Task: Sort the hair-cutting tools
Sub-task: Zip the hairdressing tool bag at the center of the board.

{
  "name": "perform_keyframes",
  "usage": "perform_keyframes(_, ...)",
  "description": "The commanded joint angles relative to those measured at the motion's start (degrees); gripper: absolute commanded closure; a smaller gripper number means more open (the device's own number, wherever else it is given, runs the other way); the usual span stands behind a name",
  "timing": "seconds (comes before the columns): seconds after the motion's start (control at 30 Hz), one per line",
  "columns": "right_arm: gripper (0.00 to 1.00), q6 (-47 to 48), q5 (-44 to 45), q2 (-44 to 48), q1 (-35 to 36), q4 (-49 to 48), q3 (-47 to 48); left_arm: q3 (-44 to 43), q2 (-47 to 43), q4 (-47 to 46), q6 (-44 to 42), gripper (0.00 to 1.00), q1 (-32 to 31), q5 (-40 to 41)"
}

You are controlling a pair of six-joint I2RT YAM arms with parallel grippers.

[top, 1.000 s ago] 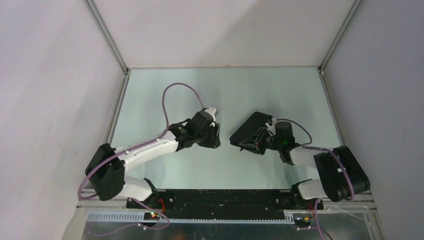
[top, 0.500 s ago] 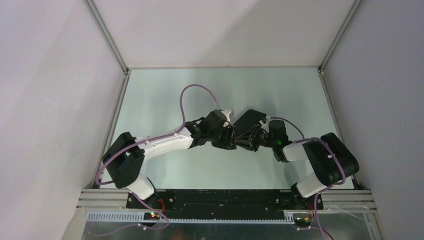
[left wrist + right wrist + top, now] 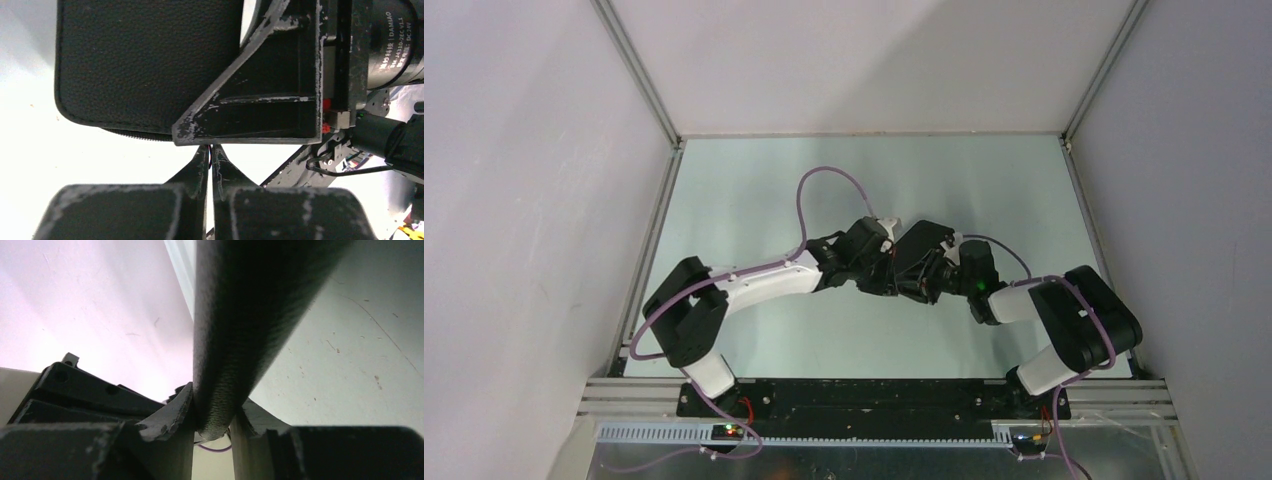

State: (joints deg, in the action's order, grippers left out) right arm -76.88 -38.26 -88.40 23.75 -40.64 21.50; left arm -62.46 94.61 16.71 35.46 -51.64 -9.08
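No hair-cutting tools show in any view. A black zip case point(image 3: 926, 246) is held up off the table on its edge, and my right gripper point(image 3: 932, 277) is shut on its lower rim. In the right wrist view the case point(image 3: 250, 315) stands wedged between that gripper's point(image 3: 215, 401) two fingers. My left gripper point(image 3: 887, 273) is right against the case's left side. Seen from the left wrist, the gripper's point(image 3: 210, 150) tips are pressed together just under the case's point(image 3: 145, 60) zip edge and the right gripper's finger point(image 3: 270, 100). I cannot tell whether anything is pinched between them.
The pale green table point(image 3: 754, 180) is boxed in by white walls with metal rails at left point(image 3: 659, 215) and right point(image 3: 1086, 215). Both arms meet at the middle of the table, with purple cables point(image 3: 824, 180) looping above them.
My left arm has swung right from the table's left-middle to the case, and its jaws have shut. The right arm moved the case slightly left.
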Motion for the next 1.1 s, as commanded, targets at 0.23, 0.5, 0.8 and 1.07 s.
perform_keyframes(0.23,0.5,6.1,3.2,9.5,-2.8,8.4,2.1,0.6,-4.2,-0.1,-0.9,1.0,-0.2,2.9)
perform_keyframes(0.5,0.52,6.4,4.1,9.1,-3.3,8.3,2.1,0.7,-4.5,-0.2,-1.3,1.0,-0.3,2.2)
perform_keyframes(0.8,0.94,6.1,2.7,8.9,-3.4,8.0,2.1,0.6,-4.9,2.3,-2.5,1.0,-0.1,5.2)
perform_keyframes(1.07,1.0,7.1,2.8,14.1,-7.7,12.2,2.1,0.7,-5.9,7.1,-5.5,1.0,0.0,8.6)
